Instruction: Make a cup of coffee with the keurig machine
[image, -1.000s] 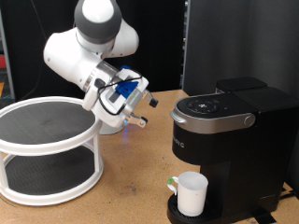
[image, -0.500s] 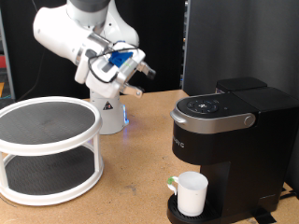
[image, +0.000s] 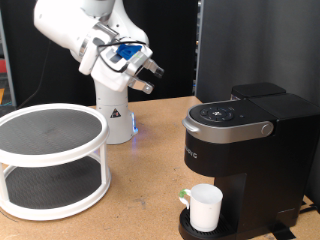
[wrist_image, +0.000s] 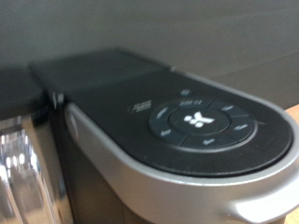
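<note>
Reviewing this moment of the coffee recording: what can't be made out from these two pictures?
- Gripper: raised high, left of the keurig machine in the exterior view; it looks open. It does not show in the wrist view.
- Cup: only part of its inside shows in the exterior view, so contents unknown.
- Button panel: wrist view is blurred, labels unreadable.
- Machine's right side: cut off by the exterior view's edge.
- Rack: left part cut off.

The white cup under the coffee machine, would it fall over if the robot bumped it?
Probably not easily: the cup looks only somewhat taller than wide, standing upright under the keurig machine. It seems smooth, so it might slide. The gripper is far above it.
</note>
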